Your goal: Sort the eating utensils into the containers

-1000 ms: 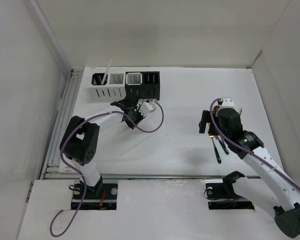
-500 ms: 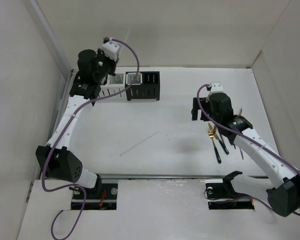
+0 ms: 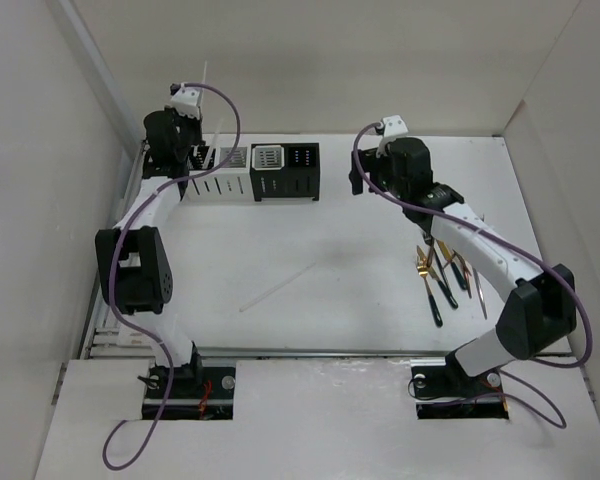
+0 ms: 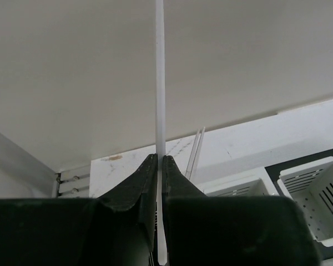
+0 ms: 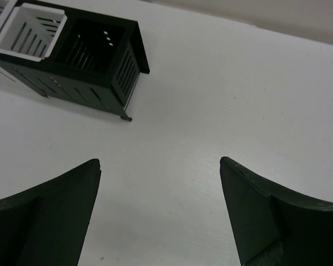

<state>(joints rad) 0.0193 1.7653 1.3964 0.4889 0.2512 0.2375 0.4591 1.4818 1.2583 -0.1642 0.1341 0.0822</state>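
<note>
My left gripper (image 4: 158, 157) is shut on a thin white stick (image 4: 160, 83) that points straight up, and hangs over the left end of the containers (image 3: 252, 172), a row of two white and two black caddies. Two more white sticks lean out of the leftmost white caddy (image 3: 202, 183). On the table lies one more white stick (image 3: 278, 288). Gold forks with dark handles (image 3: 437, 280) lie at the right. My right gripper (image 5: 160, 163) is open and empty above bare table, right of the black caddy (image 5: 94, 50).
White walls close in the table on the left, back and right. A slotted metal rail (image 3: 120, 250) runs along the left edge. Purple cables (image 3: 220, 110) trail from both wrists. The right arm's forearm (image 3: 480, 245) passes over the forks.
The left arm swung up from the table in front of the caddies to above the leftmost white one. The right arm moved from over the forks toward the back middle.
</note>
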